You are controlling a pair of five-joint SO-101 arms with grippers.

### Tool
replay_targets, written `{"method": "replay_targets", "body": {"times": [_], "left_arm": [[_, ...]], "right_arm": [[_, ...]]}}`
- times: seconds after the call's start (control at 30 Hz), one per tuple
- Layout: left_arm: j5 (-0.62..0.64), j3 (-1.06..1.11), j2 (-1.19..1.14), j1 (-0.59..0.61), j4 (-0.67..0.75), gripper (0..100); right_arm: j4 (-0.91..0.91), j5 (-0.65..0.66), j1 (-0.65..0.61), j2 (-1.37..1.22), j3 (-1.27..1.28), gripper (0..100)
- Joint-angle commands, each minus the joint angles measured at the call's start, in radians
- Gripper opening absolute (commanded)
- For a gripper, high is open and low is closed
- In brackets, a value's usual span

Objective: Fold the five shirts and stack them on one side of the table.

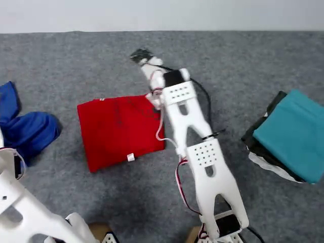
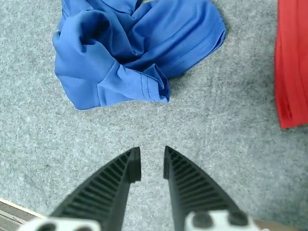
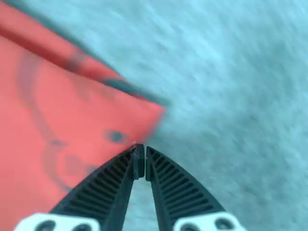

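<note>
Red shirt [image 1: 120, 132] folded; right gripper [image 3: 140, 160] — closed — at its corner.

Left arm [image 1: 23, 205]: seen low at the near left in the high view; kept close to its base
Left gripper [image 2: 151, 166]: pointed downward; fingers held slightly apart; nothing gripped
Right arm [image 1: 200, 152]: stretched forward and leftward from its base
Right gripper [image 3: 142, 162]: pointed downward; fingers drawn almost together

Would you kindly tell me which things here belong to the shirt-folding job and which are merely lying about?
Job: red shirt, blue shirt, teal-topped shirt stack.
Lying about: grey table mat, arm's cable.
</note>
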State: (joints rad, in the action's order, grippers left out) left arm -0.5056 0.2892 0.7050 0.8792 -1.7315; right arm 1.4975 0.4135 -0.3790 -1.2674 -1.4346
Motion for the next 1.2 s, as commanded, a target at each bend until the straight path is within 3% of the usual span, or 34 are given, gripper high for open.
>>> {"method": "replay_targets", "body": {"times": [0.0,0.13,0.43,0.57,0.77,1.17], "left_arm": [[-0.011,-0.002,0.014,0.003,0.009,9],[-0.011,-0.002,0.014,0.002,0.017,9],[-0.011,-0.002,0.014,0.002,0.021,9],[-0.011,-0.002,0.014,0.002,0.018,9],[-0.011,-0.002,0.018,0.005,0.017,9],[-0.011,-0.001,0.014,0.002,0.015,9]], "right_arm": [[-0.016,0.025,0.07,0.021,-0.028,1.5],[0.01,0.025,0.071,0.041,-0.087,1.5],[0.07,0.018,-0.157,0.082,-0.166,1.5],[0.036,0.018,-0.197,0.045,-0.158,1.4],[-0.088,0.025,-0.088,-0.042,-0.158,1.4],[-0.071,0.026,0.05,-0.053,-0.166,1.4]]}}
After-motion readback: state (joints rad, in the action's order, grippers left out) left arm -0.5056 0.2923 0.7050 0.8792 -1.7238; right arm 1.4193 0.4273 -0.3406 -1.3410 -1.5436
